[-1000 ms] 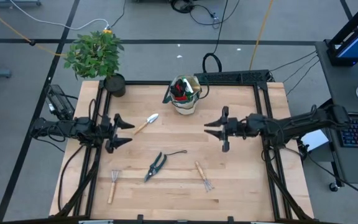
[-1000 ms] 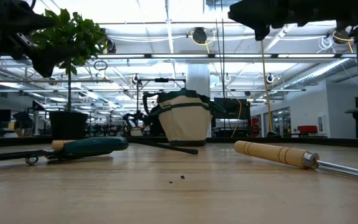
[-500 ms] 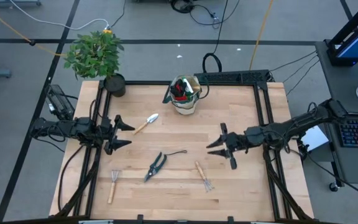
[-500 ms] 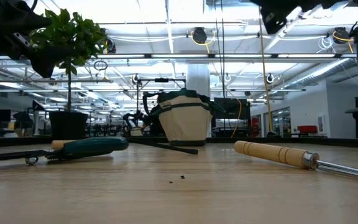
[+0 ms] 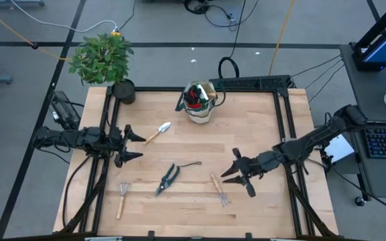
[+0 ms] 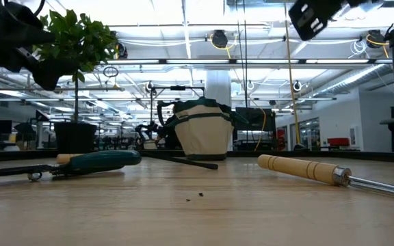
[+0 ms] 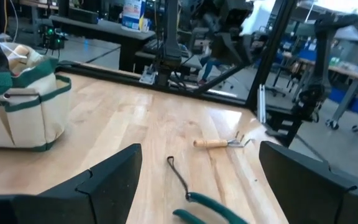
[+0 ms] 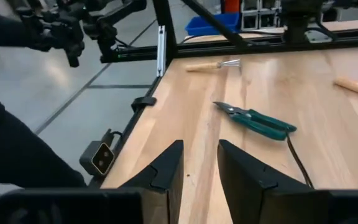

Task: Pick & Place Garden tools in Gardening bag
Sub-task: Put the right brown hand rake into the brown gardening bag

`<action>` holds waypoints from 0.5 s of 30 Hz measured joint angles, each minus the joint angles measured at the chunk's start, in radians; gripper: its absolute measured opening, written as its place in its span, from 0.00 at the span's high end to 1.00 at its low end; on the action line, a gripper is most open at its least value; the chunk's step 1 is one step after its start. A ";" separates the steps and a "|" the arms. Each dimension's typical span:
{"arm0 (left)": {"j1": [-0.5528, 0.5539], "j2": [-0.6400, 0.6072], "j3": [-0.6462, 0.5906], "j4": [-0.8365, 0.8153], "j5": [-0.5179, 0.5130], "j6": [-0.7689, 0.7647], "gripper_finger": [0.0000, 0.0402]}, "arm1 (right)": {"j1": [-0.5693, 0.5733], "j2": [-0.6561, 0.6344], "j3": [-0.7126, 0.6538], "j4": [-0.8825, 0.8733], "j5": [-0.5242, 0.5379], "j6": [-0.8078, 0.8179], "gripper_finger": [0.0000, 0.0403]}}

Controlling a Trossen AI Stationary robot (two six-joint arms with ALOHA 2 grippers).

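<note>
Two grippers hang empty, only the left's fingers spread: right gripper (image 5: 236, 175) at the rake's (image 5: 219, 189) two o'clock, left gripper (image 5: 133, 144) idle.

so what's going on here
A two-arm robot is packing garden tools into the bag at the table's far edge. The right tool is slightly open and empty, close beside the nearer rake. The left tool waits open at the left side, by the trowel. The shears and a second rake also lie loose on the table. Nothing is gripped right now.
</note>
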 joint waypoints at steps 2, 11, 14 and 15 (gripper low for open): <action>0.000 0.000 0.000 -0.014 0.000 0.025 0.17 | 0.000 0.032 0.048 -0.049 0.016 -0.004 0.78; 0.000 0.000 0.001 -0.041 0.030 0.070 0.17 | -0.006 0.198 0.270 -0.345 0.027 0.075 0.78; 0.000 0.000 0.001 -0.042 0.044 0.102 0.17 | -0.006 0.254 0.324 -0.409 0.026 0.138 0.78; 0.000 0.000 0.001 -0.042 0.044 0.110 0.17 | -0.008 0.272 0.339 -0.426 0.026 0.167 0.78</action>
